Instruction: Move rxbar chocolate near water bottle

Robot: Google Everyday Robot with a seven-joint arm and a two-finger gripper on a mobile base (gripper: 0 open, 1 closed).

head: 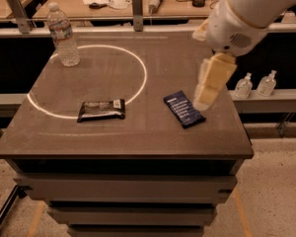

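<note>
Gripper of mine (205, 101) is hanging just outside the white ring (146, 76), off its right side, pointing down at a slant with its cream tip over the far right corner of the dark blue bar wrapper (182, 109). It is spread wide open, but whether the tip is touching that wrapper or hovering above it I cannot tell. It is carrying nothing that I can see. My white arm (246, 11) is reaching in from the upper right, well beyond the ring.

The rxbar chocolate (101, 110) is lying flat on the dark table (138, 142), across the ring's near arc, its long side running left to right and its white patch at the right end. The water bottle (63, 36) is standing upright on the ring's far left arc, white cap up, well apart from the rxbar chocolate, with most of the ring's inside stretching between them. The dark blue bar wrapper is lying flat and askew outside the ring, to the right of its near part.

Farther right of the ring, past the table's edge, two small pump bottles (243, 86) are standing on a low ledge. Beyond the ring's far side, a cluttered workbench (138, 1) is running across the back.
</note>
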